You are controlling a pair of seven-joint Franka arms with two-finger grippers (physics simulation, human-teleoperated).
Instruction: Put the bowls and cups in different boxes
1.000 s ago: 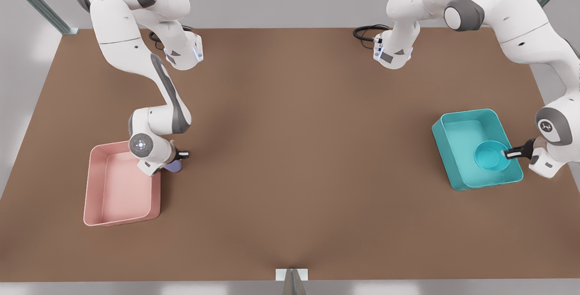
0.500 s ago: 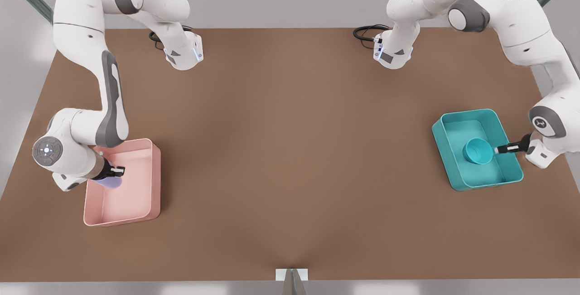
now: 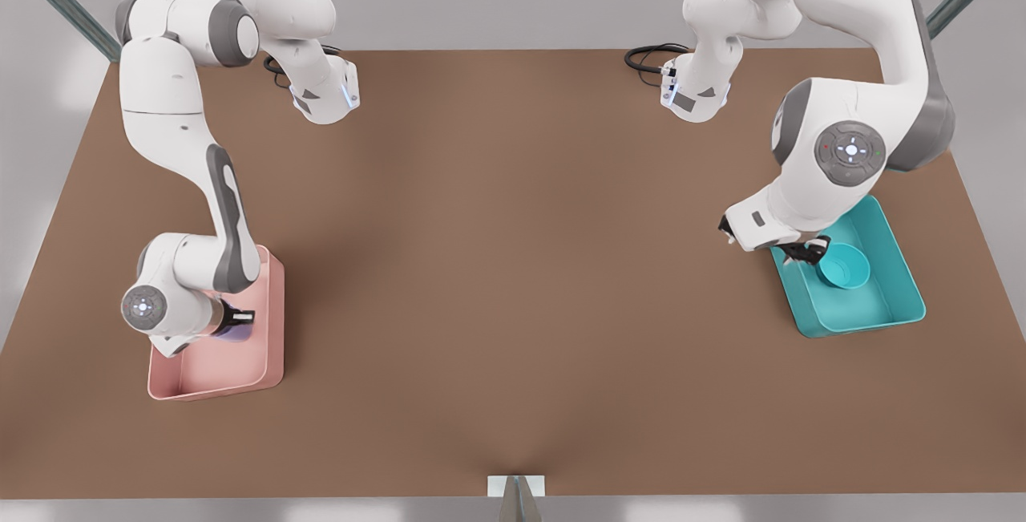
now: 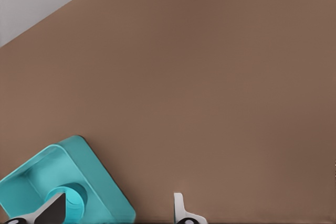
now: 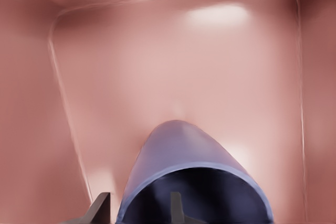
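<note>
In the pink box (image 3: 268, 362) the right pincer (image 3: 238, 317) has let go of the lavender cup (image 5: 191, 182), fingers apart around its rim, while the left pincer (image 3: 804, 252), fingers apart, hangs beside the teal bowl (image 3: 843, 268) inside the teal box (image 3: 858, 317).

You've got a matt brown table (image 3: 513, 281), flat and even, no grain or shine. The pink box (image 5: 173, 77) looks like smooth plastic, with a soft glossy highlight on its floor. Your purple cup (image 5: 194, 182) has a satin, smooth skin. The teal box (image 4: 100, 177) and teal bowl (image 3: 843, 269) read as smooth plastic too. Arm shells (image 3: 172, 137) are glossy white with grey joints.
</note>
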